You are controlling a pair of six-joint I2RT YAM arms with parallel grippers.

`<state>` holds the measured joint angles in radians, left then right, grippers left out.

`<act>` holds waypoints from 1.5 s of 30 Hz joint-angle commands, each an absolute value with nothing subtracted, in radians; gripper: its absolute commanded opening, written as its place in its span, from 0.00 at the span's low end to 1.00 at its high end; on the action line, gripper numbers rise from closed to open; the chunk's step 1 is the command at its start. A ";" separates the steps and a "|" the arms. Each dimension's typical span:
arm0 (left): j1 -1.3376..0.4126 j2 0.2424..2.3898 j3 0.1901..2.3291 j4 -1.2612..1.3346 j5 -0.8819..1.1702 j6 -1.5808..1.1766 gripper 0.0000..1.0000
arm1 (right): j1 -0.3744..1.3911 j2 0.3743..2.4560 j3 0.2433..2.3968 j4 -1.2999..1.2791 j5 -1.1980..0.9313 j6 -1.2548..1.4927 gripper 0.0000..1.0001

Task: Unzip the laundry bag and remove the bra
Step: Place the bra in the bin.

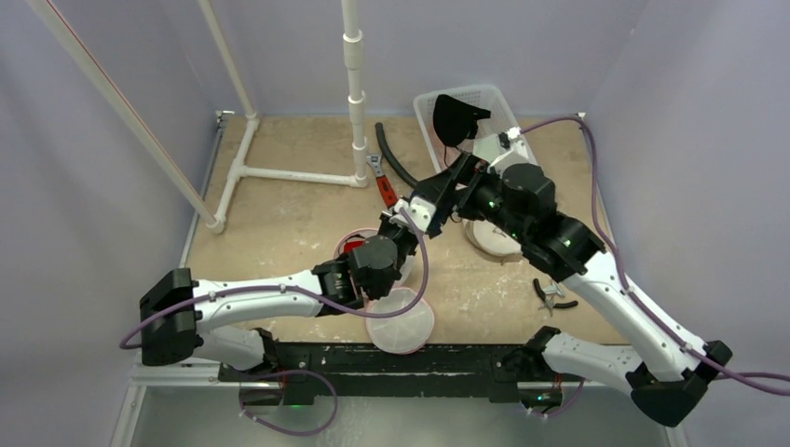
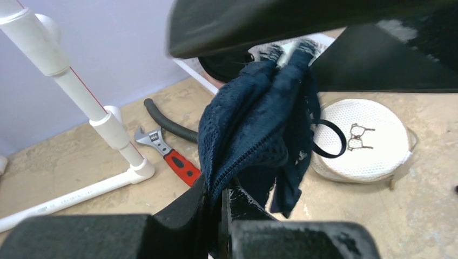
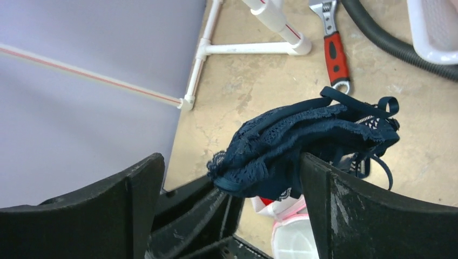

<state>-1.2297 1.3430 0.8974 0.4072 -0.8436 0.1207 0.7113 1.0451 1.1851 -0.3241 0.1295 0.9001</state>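
The left pincer (image 2: pixel 221 195) is clamped on a fold of the dark blue lace bra (image 2: pixel 254 124), which hangs in the air above the table (image 1: pixel 279 233), outside the bag. The right pincer (image 3: pixel 231 162) meets it from the far side with its jaws wide apart and the bra between them.

Left of both pincers the table is bare as far as the white pipe frame (image 1: pixel 298 174) by the wall. Beyond the left pincer lie a red-handled wrench (image 2: pixel 174 157) and a black hose (image 2: pixel 167 123).

To its right, under the right arm, lies the white mesh bag (image 2: pixel 372 145), printed with a small black outline of a bra. A white basket (image 1: pixel 424 121) stands at the far edge. A pink-rimmed disc (image 1: pixel 401 321) lies under the left wrist, and pliers (image 1: pixel 551 296) lie beside the right arm.
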 commanded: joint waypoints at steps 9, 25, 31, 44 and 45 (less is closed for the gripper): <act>-1.139 1.203 0.864 0.329 -0.842 -0.131 0.00 | 0.711 0.774 1.120 -0.194 0.018 0.431 0.98; -1.087 0.873 0.808 0.143 -0.577 -0.457 0.00 | 0.710 0.516 0.679 0.071 0.018 0.550 0.98; -1.058 0.718 0.739 0.141 -0.448 -0.490 0.00 | 0.710 0.514 0.584 0.346 -0.127 0.630 0.98; -1.051 0.639 0.673 0.251 -0.235 -0.599 0.00 | 0.710 0.521 0.434 0.722 -0.299 0.710 0.98; -1.052 0.640 0.674 0.254 -0.228 -0.601 0.00 | 0.710 0.525 0.447 0.711 -0.293 0.704 0.98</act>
<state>-1.0557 0.6361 0.6674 0.1776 -0.3206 -0.5640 0.7086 0.5301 0.4171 0.5770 -0.2577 0.6918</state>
